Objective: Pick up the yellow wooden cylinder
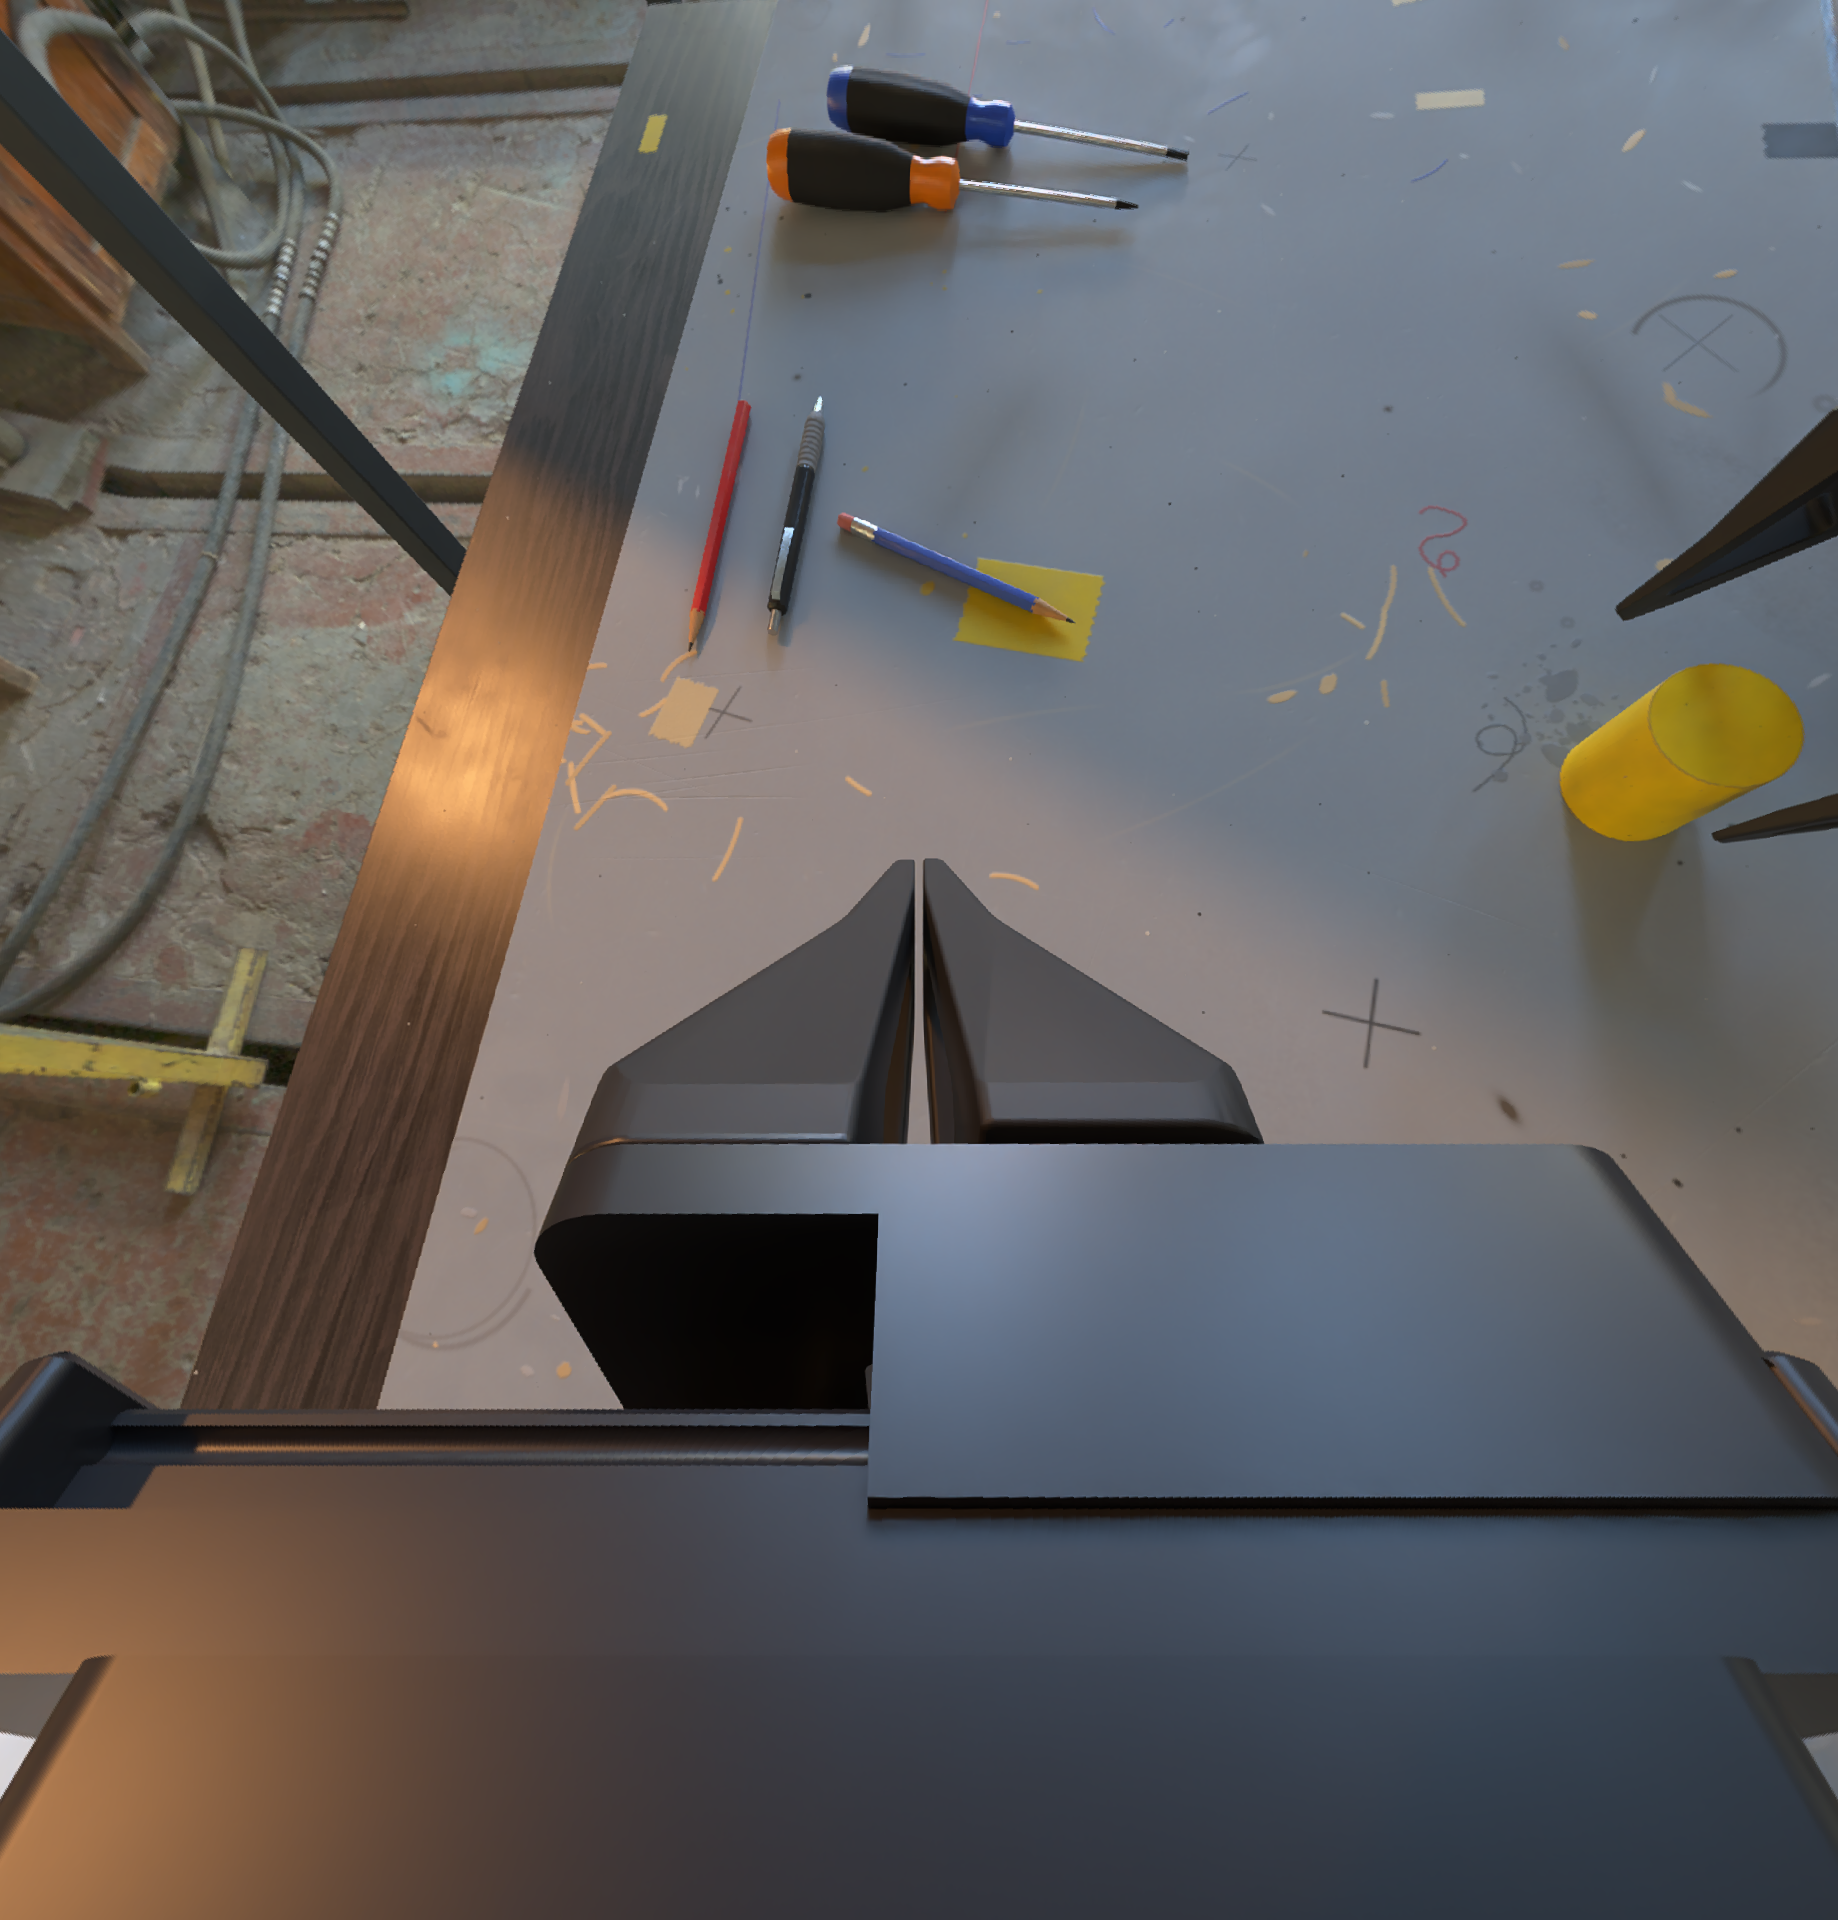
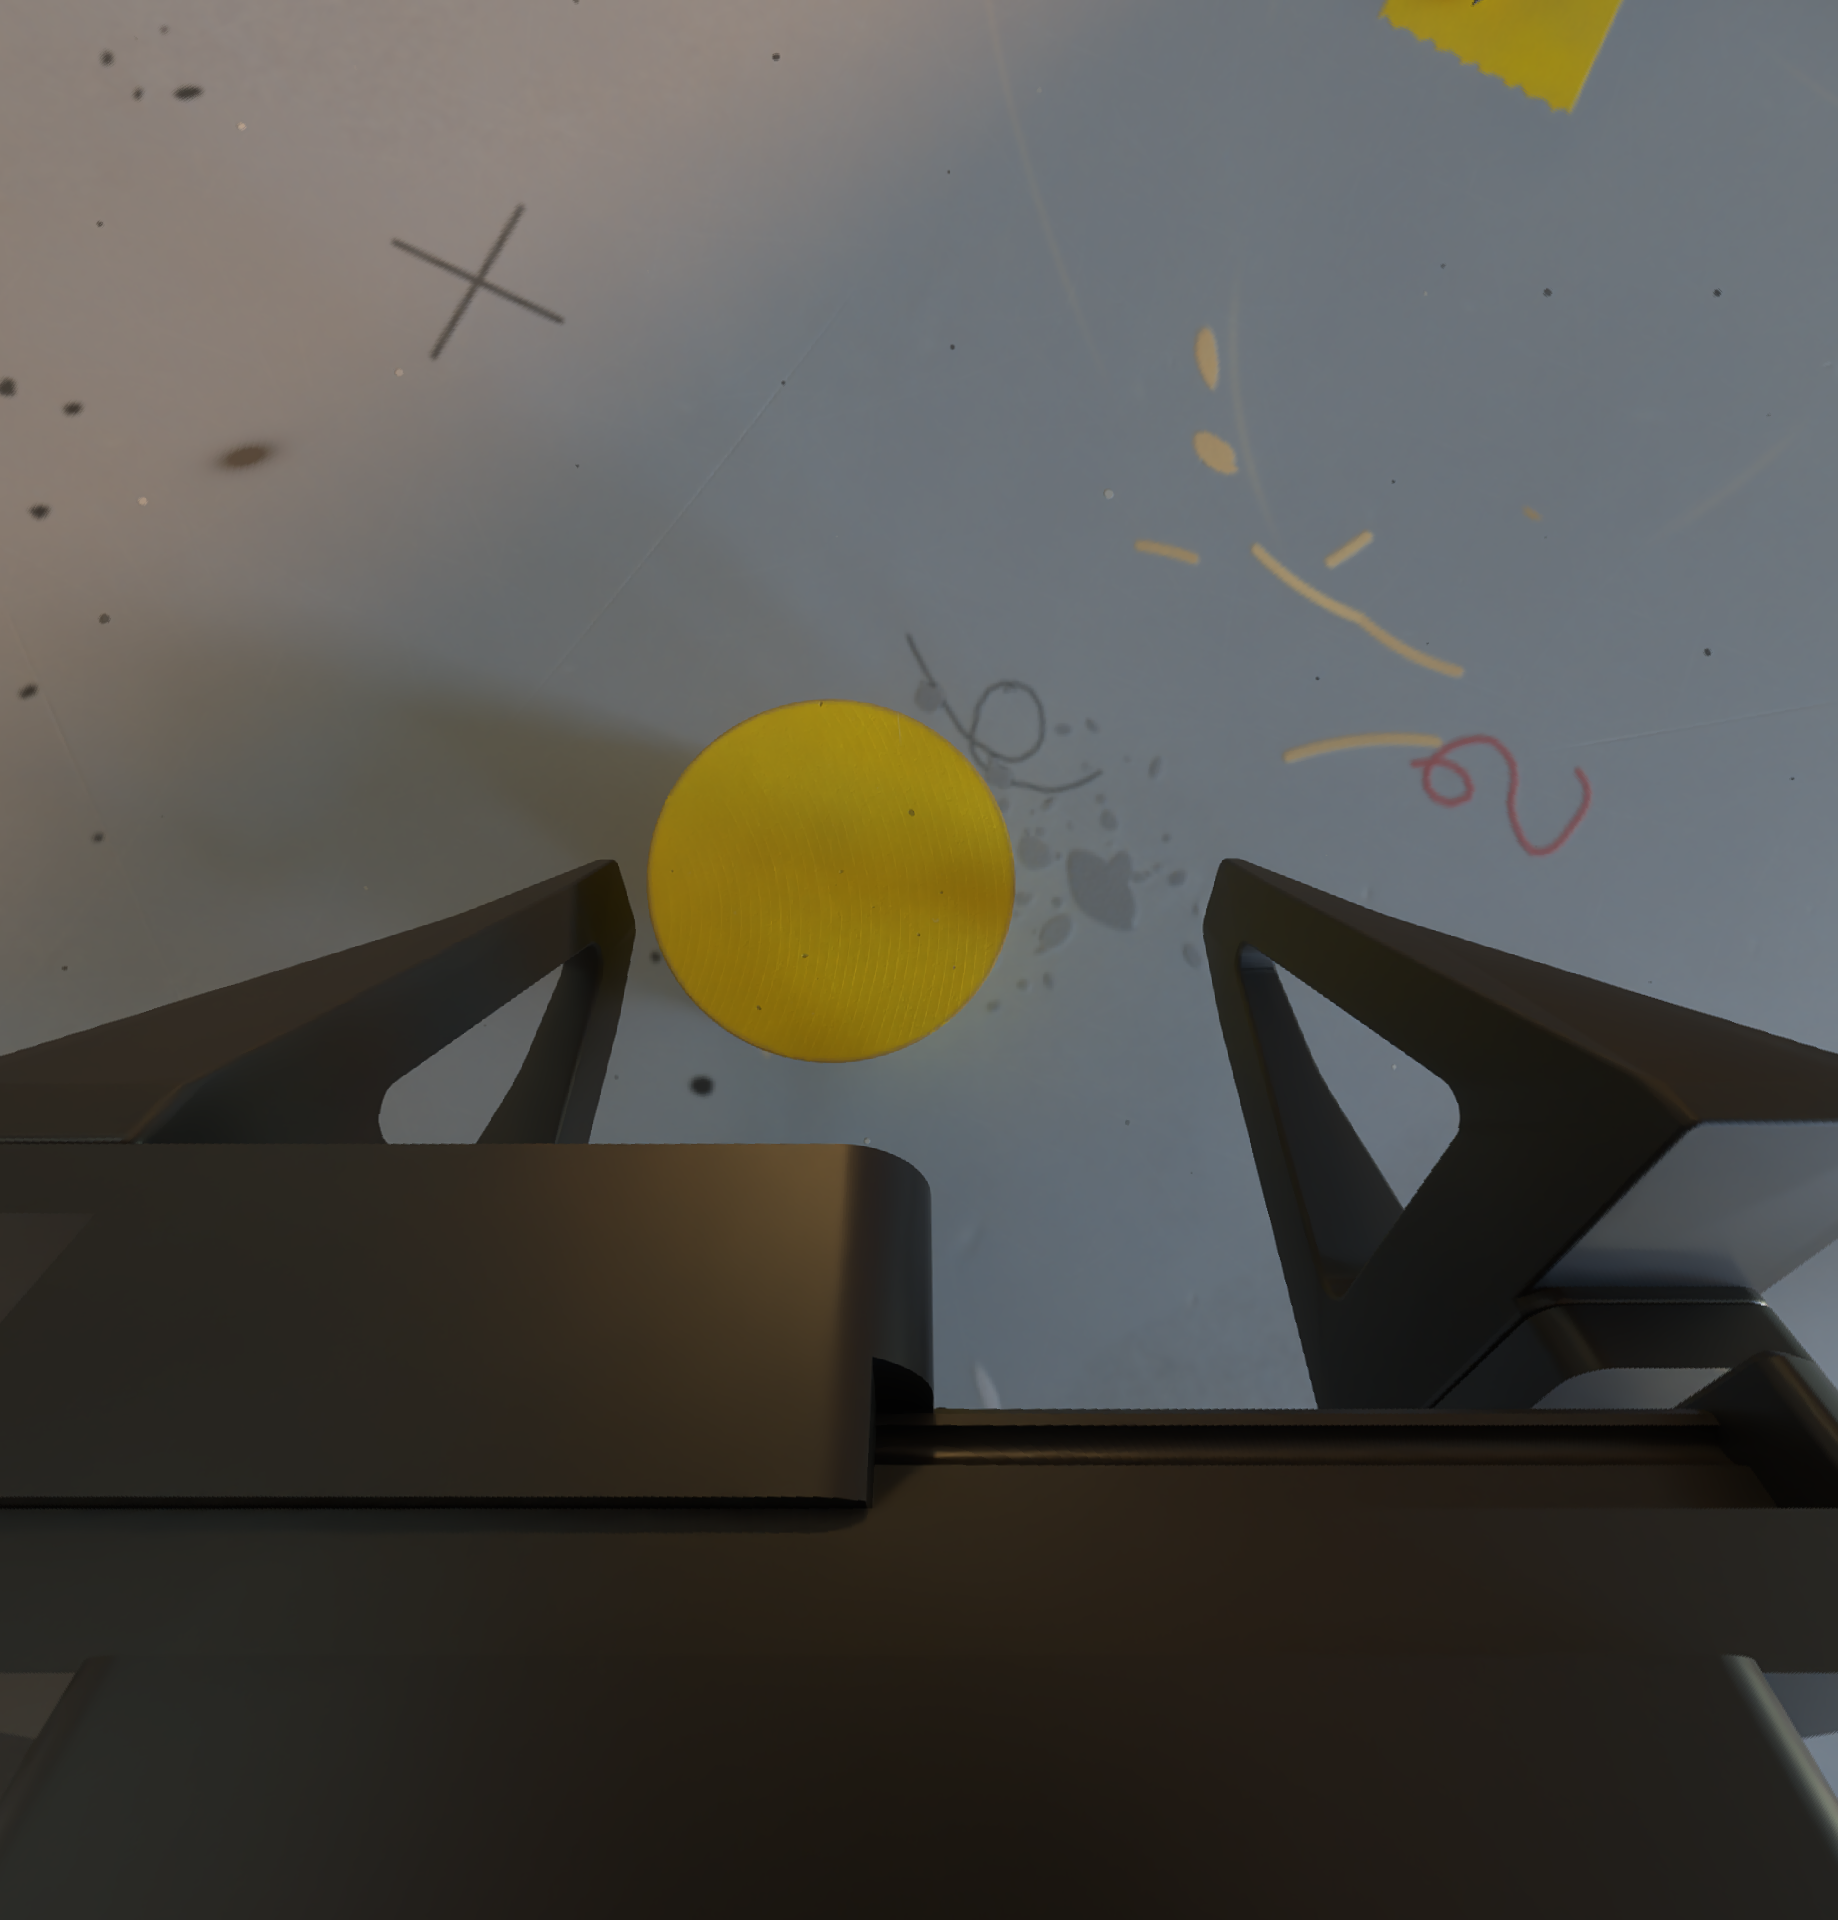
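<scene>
The yellow wooden cylinder [image 1: 1679, 750] stands upright on the grey table at the right of the left wrist view. In the right wrist view I look straight down on its round top [image 2: 832, 881]. My right gripper [image 2: 915, 878] is open above it, jaws wide; the cylinder sits between them, close to the left finger and apart from the right one. The right gripper's fingertips [image 1: 1663, 597] also show beside the cylinder in the left wrist view. My left gripper [image 1: 918, 868] is shut and empty, above the table well left of the cylinder.
Two screwdrivers, one blue-handled [image 1: 925, 107] and one orange-handled [image 1: 863, 169], lie at the far end. A red pencil [image 1: 720, 525], a black pen [image 1: 795, 520] and a blue pencil [image 1: 951, 566] on a yellow note [image 1: 1034, 613] lie mid-table. The table's dark wooden edge [image 1: 458, 790] runs along the left.
</scene>
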{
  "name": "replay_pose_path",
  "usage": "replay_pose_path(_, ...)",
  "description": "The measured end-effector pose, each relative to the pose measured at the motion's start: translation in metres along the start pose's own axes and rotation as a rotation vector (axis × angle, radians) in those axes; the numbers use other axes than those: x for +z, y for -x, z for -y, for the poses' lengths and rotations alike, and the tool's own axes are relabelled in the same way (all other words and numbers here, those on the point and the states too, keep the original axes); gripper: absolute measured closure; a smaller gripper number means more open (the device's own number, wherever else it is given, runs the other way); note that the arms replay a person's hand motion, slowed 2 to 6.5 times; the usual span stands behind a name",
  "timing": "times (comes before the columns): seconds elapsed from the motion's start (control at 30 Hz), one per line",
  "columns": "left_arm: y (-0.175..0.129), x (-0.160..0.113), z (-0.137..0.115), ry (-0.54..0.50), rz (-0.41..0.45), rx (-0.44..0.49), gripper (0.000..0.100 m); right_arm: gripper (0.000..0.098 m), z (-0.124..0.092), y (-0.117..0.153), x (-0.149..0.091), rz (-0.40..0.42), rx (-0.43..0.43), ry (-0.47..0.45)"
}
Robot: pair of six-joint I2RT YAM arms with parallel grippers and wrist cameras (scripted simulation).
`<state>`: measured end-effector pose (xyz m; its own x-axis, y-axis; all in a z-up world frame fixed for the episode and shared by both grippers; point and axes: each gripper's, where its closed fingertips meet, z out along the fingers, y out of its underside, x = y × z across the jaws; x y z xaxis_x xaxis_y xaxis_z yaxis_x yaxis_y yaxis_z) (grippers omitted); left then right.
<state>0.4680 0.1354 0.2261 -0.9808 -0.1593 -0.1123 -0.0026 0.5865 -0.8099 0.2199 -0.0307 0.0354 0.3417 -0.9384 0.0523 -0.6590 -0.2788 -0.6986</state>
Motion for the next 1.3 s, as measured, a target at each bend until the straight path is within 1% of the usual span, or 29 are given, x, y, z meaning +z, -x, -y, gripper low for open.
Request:
replay_pose_path(0.2,0.0,0.001,-0.001,-0.015,-0.003,0.011,0.099,0.0039,0.001,0.0,0.003,-0.011,-0.011,-0.016)
replay_pose_path(0.43,-0.001,0.001,-0.002,-0.022,-0.005,0.008,0.099,0.0039,-0.005,-0.001,0.008,-0.023,-0.031,-0.002)
replay_pose_path(0.53,-0.001,0.0,-0.001,-0.022,-0.005,0.009,0.099,0.004,-0.005,0.0,0.01,-0.016,-0.033,0.002)
replay_pose_path(0.63,-0.001,-0.001,0.0,-0.023,-0.003,0.012,0.099,0.0101,-0.004,0.004,0.012,0.01,-0.029,-0.005)
replay_pose_path(0.77,-0.001,-0.001,0.001,-0.023,-0.003,0.014,0.099,0.0318,-0.004,0.008,0.013,0.048,-0.041,-0.007)
replay_pose_path(0.8,0.0,-0.001,0.001,-0.023,-0.003,0.014,0.099,0.0365,-0.004,0.009,0.013,0.054,-0.046,-0.006)
replay_pose_path(0.83,0.0,-0.001,0.001,-0.022,-0.003,0.014,0.099,0.0387,-0.004,0.01,0.013,0.059,-0.051,-0.005)
replay_pose_path(1.03,0.0,-0.001,0.001,-0.019,-0.002,0.014,0.099,0.0409,-0.004,0.012,0.013,0.071,-0.065,0.002)
replay_pose_path(1.2,0.0,-0.001,0.0,-0.019,-0.002,0.013,0.099,0.0473,0.002,0.013,0.011,0.074,-0.057,-0.016)
replay_pose_path(1.3,-0.001,0.0,-0.001,-0.019,-0.002,0.011,0.099,0.0473,0.006,0.013,0.01,0.067,-0.051,-0.03)
